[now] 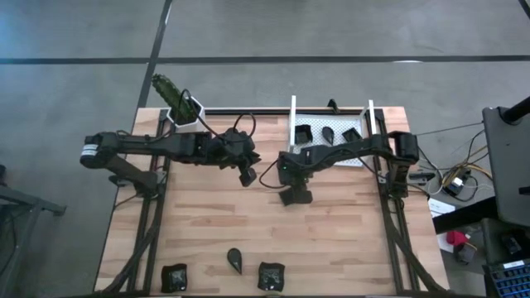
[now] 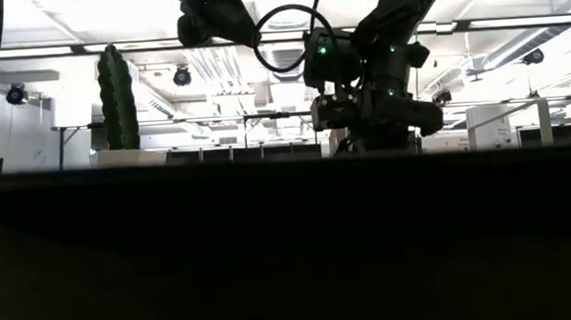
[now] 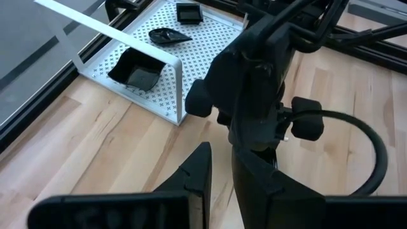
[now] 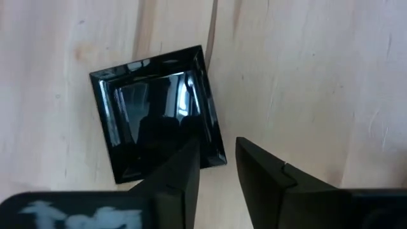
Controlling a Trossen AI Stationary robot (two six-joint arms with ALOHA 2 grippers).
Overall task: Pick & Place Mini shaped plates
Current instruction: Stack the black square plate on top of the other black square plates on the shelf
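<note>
The right fingers [image 4: 216, 172] stand slightly parted with a narrow gap between them and hold nothing. One fingertip overlaps the near edge of a glossy black square plate [image 4: 156, 111] that lies flat on the pale wood of the counter [image 4: 305, 76]; whether the tip touches the rim cannot be told. In the high view the right gripper [image 1: 296, 195] points down at the middle of the counter, just in front of the white tray [image 1: 339, 159], and the plate under it is hidden by the arm.

The left fingers [image 3: 219, 184] are parted by a narrow gap and empty, aimed across the counter at the right arm's wrist. The left gripper [image 1: 247, 175] hangs above the counter just beside the right arm, towards the back.

On the white perforated tray at the back right sit three dark mini plates: a square one [image 1: 304, 133], a leaf-shaped one [image 1: 328, 132] and another square one [image 1: 352, 134]. Along the front edge of the counter lie three more: a square plate [image 1: 174, 277], a teardrop plate [image 1: 236, 261] and a square plate [image 1: 271, 276], well apart from both grippers.

At the back left corner stands a white hexagonal pot with a green cactus [image 1: 176, 101]
</note>
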